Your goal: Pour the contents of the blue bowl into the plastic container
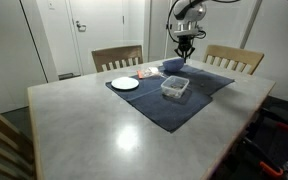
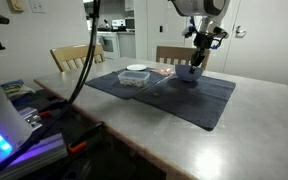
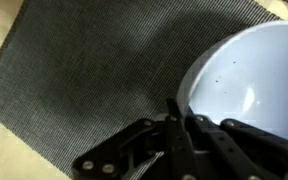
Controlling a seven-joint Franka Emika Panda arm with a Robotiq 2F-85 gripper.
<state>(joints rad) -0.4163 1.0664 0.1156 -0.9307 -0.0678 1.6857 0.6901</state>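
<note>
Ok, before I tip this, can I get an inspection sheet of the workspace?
Surface: grey table with two dark mats lying flat on it.
Job's things: bowl at the mats' far side; container upright in front of it, apart.
Clutter: white plate; small reddish item, too small to identify.
End effector: shut on the bowl's rim.
Cables: black cable hanging by the table's edge.
Surroundings: chairs at the far side; doors behind.
</note>
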